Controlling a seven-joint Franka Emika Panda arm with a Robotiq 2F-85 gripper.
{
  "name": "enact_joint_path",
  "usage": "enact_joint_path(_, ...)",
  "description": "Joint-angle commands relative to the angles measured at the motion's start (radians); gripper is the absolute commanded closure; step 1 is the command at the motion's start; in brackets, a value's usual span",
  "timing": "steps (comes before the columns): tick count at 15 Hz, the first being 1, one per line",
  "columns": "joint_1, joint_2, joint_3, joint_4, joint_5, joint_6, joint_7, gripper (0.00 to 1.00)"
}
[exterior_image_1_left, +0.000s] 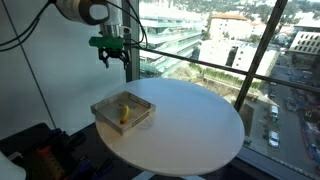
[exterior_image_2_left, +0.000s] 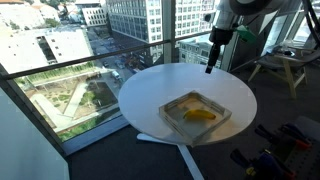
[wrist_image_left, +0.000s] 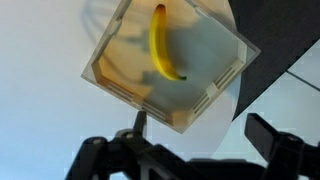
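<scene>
gripper jaws spread, empty, hanging well above the tabletop | banana lies below it inside shallow square tray, well apart from fingers | tray sits on round white table beside window

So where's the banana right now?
In both exterior views the banana lies inside the square tray on the round white table; the hand hangs above, apart.

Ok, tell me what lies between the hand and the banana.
Only air. In an exterior view the open hand hangs well above the tray where the banana lies; nothing crosses the gap.
</scene>
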Motion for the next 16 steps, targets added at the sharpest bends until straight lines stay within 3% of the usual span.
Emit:
enact_joint_path(1,0.005,0.006,-0.007,0.018,0.020,0.014,-0.113,0.00)
enact_joint_path(9,0.001,0.004,-0.006,0.017,0.020,-0.005,-0.213,0.00)
enact_joint_path(16,-0.001,0.002,0.001,-0.001,0.003,0.007,-0.176,0.00)
